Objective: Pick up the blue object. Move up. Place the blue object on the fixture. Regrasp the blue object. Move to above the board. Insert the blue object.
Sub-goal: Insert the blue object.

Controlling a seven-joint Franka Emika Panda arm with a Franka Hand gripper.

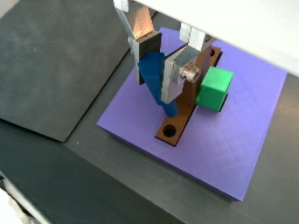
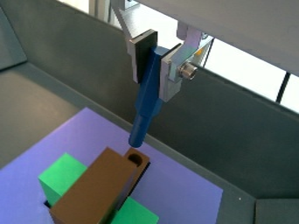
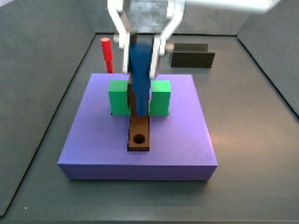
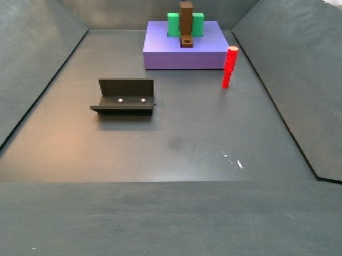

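My gripper [image 1: 160, 68] is shut on the upper end of the blue object [image 1: 153, 72], a slim blue peg hanging down between the fingers. Both wrist views show its lower tip over the brown board [image 1: 181, 118], close to the round hole [image 2: 136, 160] and not touching it. In a side view the gripper [image 3: 142, 39] holds the blue object [image 3: 140, 79] upright over the board [image 3: 142, 127], between the two green blocks [image 3: 119, 98]. The hole [image 3: 140, 139] lies at the board's near end. The fixture [image 4: 124, 97] stands apart on the floor with nothing on it.
The board and green blocks sit on a purple platform [image 3: 105, 144]. A red upright peg [image 3: 107, 54] stands on the floor beside the platform, also seen as red peg [image 4: 229, 67]. Grey walls enclose the dark floor [image 4: 174, 140].
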